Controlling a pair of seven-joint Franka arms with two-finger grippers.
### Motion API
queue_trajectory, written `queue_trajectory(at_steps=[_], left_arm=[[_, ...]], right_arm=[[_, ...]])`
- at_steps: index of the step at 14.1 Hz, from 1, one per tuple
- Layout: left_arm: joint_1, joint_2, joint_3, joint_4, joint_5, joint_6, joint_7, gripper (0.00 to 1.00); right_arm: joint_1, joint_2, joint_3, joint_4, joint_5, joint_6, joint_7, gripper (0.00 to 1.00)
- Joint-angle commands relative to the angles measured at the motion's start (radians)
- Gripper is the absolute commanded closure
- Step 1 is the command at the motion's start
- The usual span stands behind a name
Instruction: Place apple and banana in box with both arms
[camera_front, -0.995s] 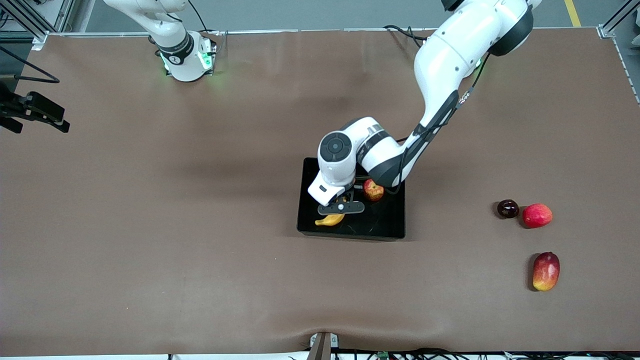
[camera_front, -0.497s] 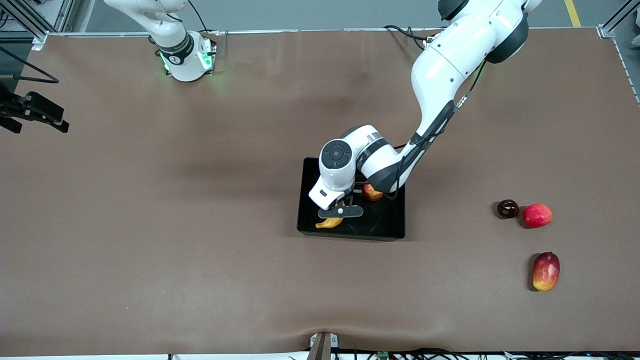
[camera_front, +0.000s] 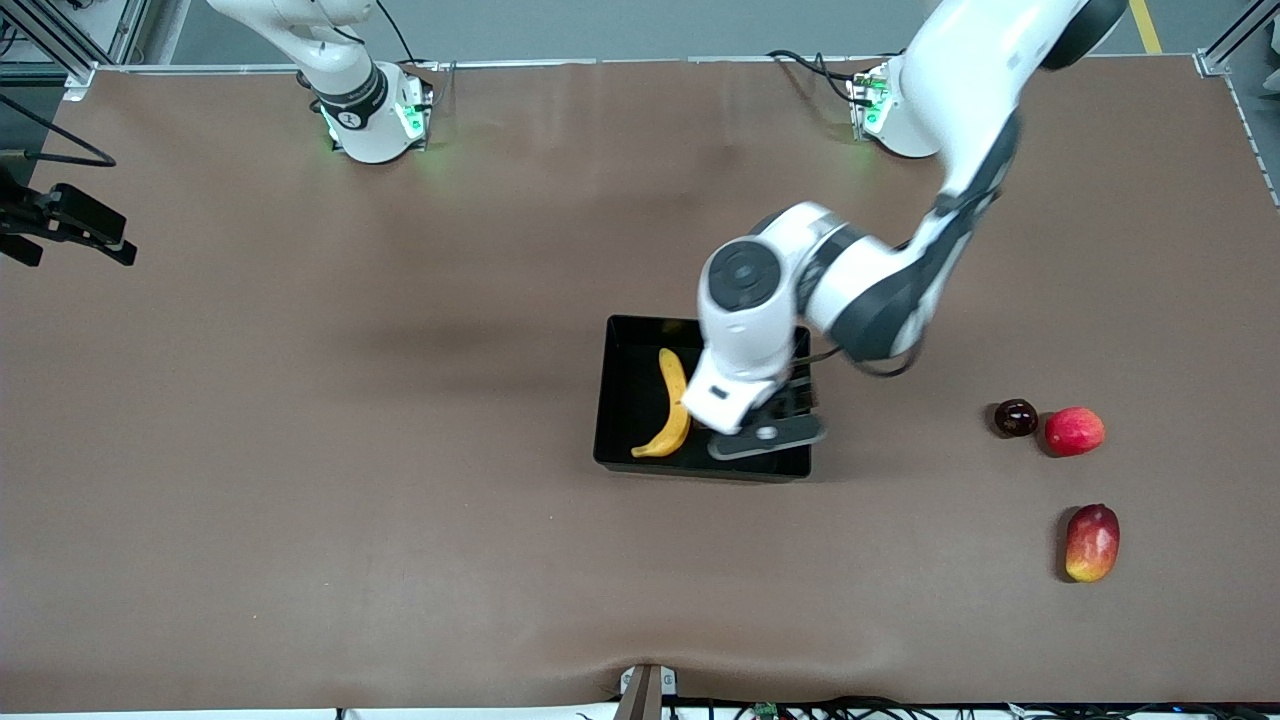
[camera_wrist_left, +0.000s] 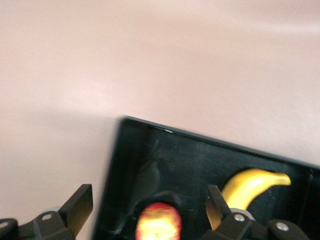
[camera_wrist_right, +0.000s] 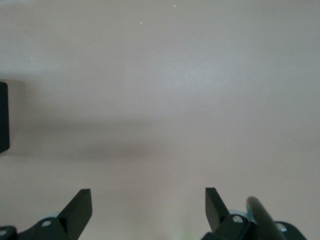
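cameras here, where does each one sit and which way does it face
Front view: high across the table, facing the robots; both arms show, the left claw open over the box, banana inside.
Left wrist view: on the left arm's wrist, looking down into the box at the apple and banana; its own open claw shows.
Right wrist view: on the waiting right arm's wrist, looking down at bare table; its open right claw shows.
Shared: front and left wrist views both show box and banana.

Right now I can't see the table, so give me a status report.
Left gripper open over box, holding nothing. Right gripper open, waiting over bare table. Banana and apple both in box. Nothing in the way.
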Motion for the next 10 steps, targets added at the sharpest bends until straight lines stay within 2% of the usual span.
queue_trajectory(at_steps=[1,4,10], left_arm=[[0.057,-0.110,-0.002,-0.039,-0.052,-0.086,0.096,0.00],[0.131,-0.195,-0.002,-0.039,-0.097,-0.186,0.187,0.00],[0.270,-0.304,-0.002,-0.039,-0.143,-0.262,0.494,0.00]], right_arm=[[-0.019,0.010,0.004,0.022,0.018,-0.013,-0.004,0.00],[-0.022,0.010,0.004,0.022,0.018,-0.016,-0.006,0.00],[-0.030,0.010,0.004,0.022,0.018,-0.015,-0.007,0.00]])
